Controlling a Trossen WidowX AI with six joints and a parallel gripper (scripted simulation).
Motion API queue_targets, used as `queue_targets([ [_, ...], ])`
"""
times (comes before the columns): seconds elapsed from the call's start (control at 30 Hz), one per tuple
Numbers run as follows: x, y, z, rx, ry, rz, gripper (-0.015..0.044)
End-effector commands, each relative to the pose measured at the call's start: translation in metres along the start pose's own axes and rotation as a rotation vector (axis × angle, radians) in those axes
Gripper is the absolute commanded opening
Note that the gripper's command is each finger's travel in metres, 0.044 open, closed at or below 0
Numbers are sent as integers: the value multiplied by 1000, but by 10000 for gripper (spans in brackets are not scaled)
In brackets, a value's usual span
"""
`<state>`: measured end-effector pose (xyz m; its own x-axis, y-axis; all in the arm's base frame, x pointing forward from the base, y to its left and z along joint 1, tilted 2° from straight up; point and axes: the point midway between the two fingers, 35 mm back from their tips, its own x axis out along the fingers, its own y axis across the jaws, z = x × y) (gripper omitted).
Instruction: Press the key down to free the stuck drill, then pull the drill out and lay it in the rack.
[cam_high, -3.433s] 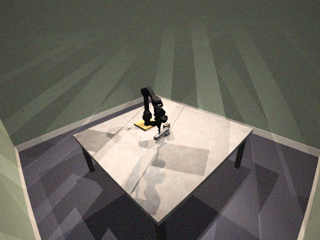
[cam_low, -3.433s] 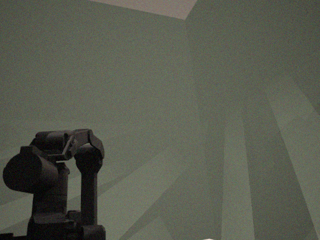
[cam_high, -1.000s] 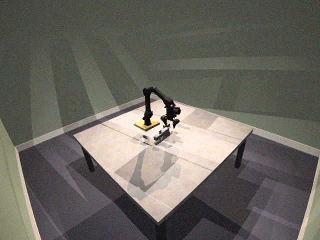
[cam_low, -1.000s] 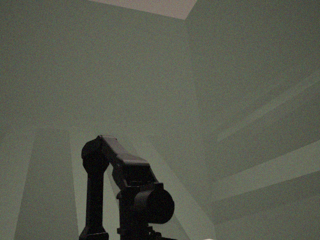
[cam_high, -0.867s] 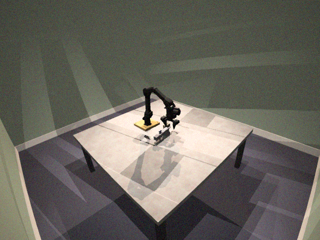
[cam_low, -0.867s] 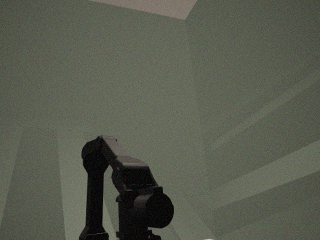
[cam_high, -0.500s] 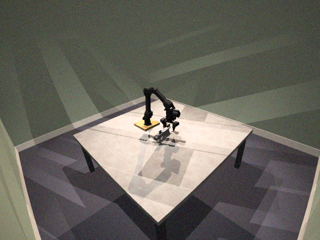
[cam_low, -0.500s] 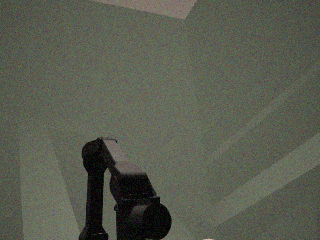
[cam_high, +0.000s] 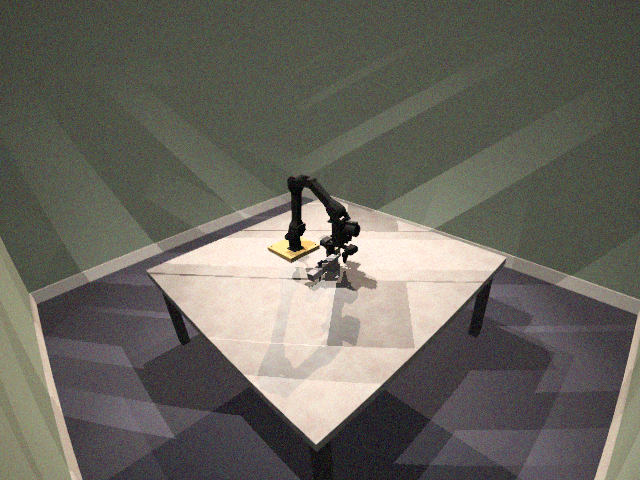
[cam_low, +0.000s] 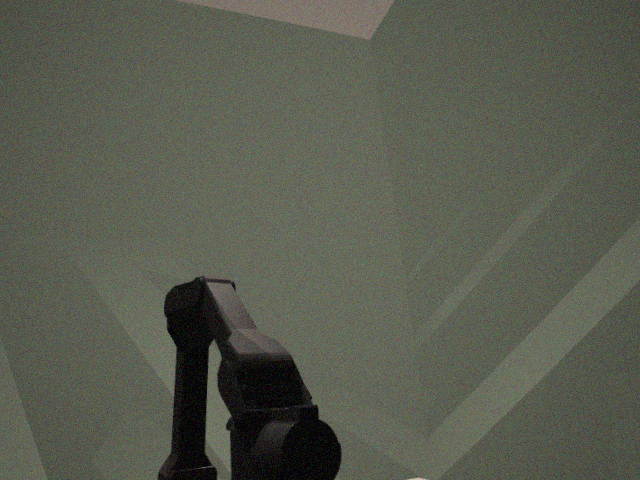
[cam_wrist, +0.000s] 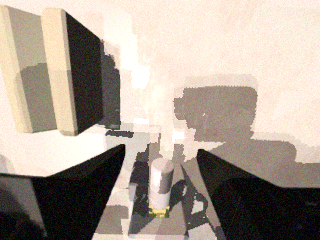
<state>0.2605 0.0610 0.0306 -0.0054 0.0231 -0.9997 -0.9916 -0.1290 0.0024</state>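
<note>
The drill appears in the wrist view as a pale round shank (cam_wrist: 161, 185) with a yellow band at its lower end. It sticks out of the end of a long grey holder (cam_wrist: 145, 226) (cam_high: 316, 273). My gripper (cam_wrist: 161, 151) (cam_high: 337, 256) is open, its fingers partly closed in. One finger is on each side of the shank, with gaps on both sides. The rack seems to be the pair of cream and dark slabs (cam_wrist: 60, 75) standing at the upper left in the wrist view. I cannot make out the key.
The arm's yellow base plate (cam_high: 279, 250) is on the table behind the holder. Hard shadows of the arm lie across the table (cam_high: 248, 310). The exterior view shows only the upper arm (cam_low: 191, 392) against the wall, with no gripper or holder.
</note>
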Motion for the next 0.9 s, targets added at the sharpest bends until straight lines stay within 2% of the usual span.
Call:
queue_targets([
  [0.0, -1, 0, 0, 0, 0, -2, 204],
  [0.23, -1, 0, 0, 0, 0, -2, 20],
  [0.33, -1, 0, 0, 0, 0, -2, 0],
  [0.87, -1, 1, 13, -4, -4, 5, 0],
])
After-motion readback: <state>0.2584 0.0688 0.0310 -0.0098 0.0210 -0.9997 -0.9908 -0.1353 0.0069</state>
